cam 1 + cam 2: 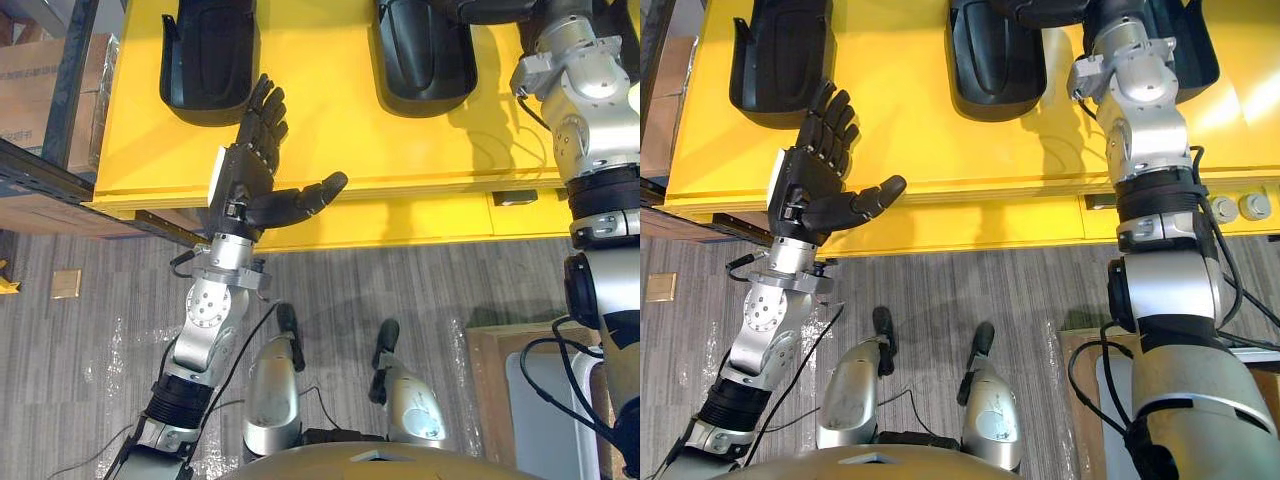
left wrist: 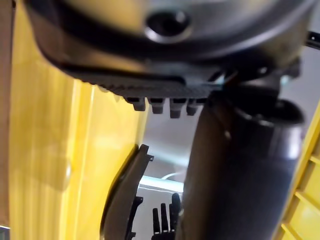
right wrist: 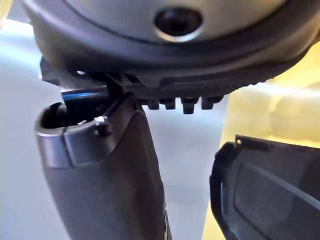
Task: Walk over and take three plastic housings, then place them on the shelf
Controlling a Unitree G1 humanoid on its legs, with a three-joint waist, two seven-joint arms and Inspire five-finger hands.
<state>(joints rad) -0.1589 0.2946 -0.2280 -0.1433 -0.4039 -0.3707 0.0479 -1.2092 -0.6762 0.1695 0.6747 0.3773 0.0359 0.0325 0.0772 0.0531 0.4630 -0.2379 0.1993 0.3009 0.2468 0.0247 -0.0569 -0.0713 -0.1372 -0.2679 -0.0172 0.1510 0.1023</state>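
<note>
Three black plastic housings lie on a yellow table: the left one, the middle one and a right one partly behind my right arm. My left hand hovers above the table's front edge, open, with its fingers pointing at the left housing and its thumb spread toward the right. It holds nothing. My right hand is reached out at the far side by the middle housing; a housing's rim shows close beside its thumb.
A dark shelf frame with cardboard boxes stands left of the table. A wooden crate sits on the grey floor at lower right. Two small round knobs sit on the table's lower ledge.
</note>
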